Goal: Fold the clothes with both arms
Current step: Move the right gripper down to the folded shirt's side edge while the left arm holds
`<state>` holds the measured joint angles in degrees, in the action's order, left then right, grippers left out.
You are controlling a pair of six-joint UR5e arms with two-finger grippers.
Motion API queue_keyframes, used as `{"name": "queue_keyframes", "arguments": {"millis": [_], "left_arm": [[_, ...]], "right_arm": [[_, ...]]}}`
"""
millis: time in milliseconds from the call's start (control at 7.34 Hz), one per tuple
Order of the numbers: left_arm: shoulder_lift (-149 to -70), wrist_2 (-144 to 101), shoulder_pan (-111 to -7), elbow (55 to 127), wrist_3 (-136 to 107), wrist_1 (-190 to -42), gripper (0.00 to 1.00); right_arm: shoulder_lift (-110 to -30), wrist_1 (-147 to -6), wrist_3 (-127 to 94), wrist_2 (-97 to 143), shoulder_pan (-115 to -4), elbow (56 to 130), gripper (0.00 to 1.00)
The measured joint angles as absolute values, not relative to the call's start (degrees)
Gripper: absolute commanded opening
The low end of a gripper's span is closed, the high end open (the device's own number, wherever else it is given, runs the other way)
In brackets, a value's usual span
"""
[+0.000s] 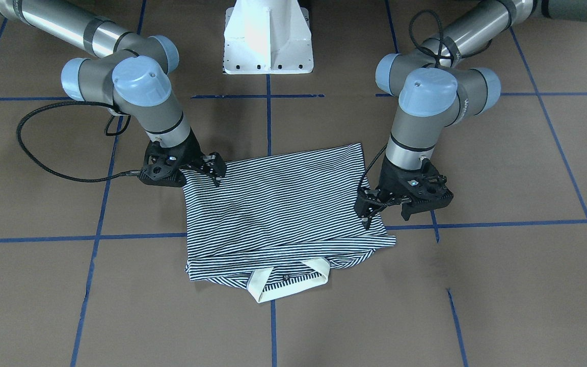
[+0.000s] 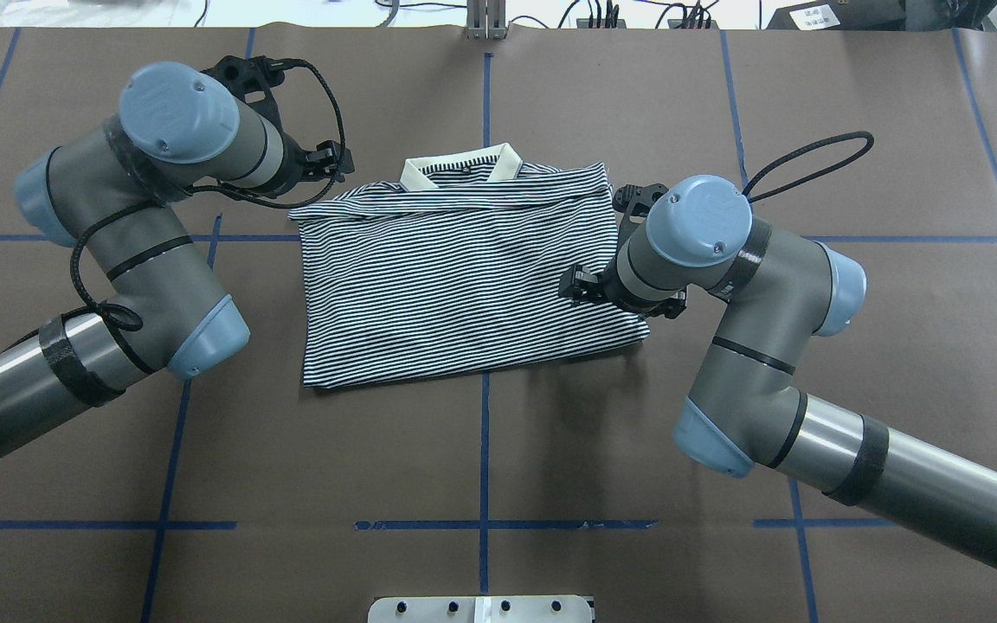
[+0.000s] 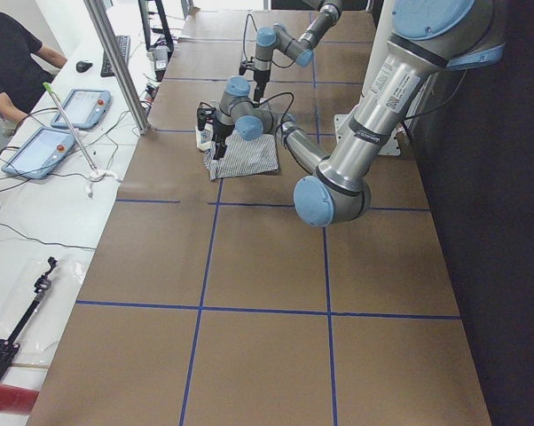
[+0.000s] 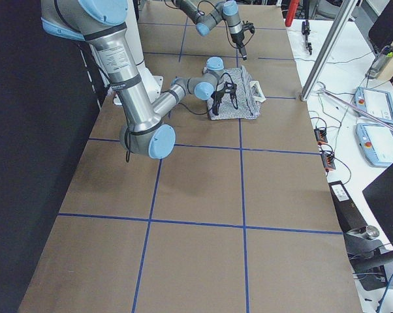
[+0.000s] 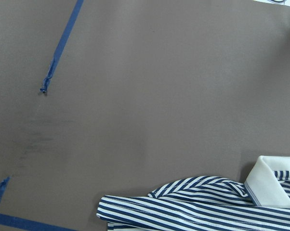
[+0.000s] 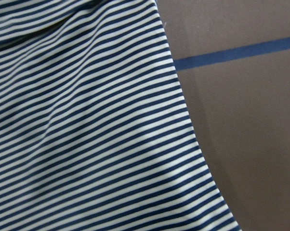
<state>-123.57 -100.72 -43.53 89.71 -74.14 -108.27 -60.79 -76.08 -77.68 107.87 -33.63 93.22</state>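
Observation:
The striped polo shirt lies folded flat on the brown table, its white collar on the side away from the robot. It also shows from overhead. My left gripper hangs just off the shirt's far-left sleeve corner, open and empty; from overhead it is beside the collar. My right gripper is over the shirt's near-right edge, open, holding nothing; it also shows from overhead. The left wrist view shows the sleeve and the collar. The right wrist view shows flat striped cloth.
The white pedestal base stands at the robot's side of the table. Blue tape lines grid the surface. In the exterior left view a side desk with tablets, a metal post and a seated person lie beyond the table's far edge.

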Motion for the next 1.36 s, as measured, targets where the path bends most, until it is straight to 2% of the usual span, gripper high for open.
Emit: {"name": "queue_keyframes", "arguments": {"millis": [409,545,681,817,1362], "left_arm": [[-123.47,-100.72,-43.24,90.77,-74.18,-108.12,1.0],[-123.41,-100.72,-43.2,90.99,-74.18,-108.11,1.0],[-123.33,-100.72,-43.19,91.22,-74.18,-108.11,1.0],[-123.23,-100.72,-43.19,91.7,-74.18,-108.08,1.0],[-123.02,-100.72,-43.13,92.6,-74.18,-108.02,1.0]], "right_arm": [[-62.86,-76.36,-77.45,108.17,-33.44,93.36,1.0],[-63.08,-76.52,-77.44,108.23,-33.42,93.45,0.7],[-63.15,-76.59,-77.56,108.25,-33.34,93.49,0.06],[-63.2,-76.61,-77.67,108.32,-33.36,93.62,0.0],[-63.42,-76.61,-77.35,109.2,-33.37,94.01,0.0]]}}
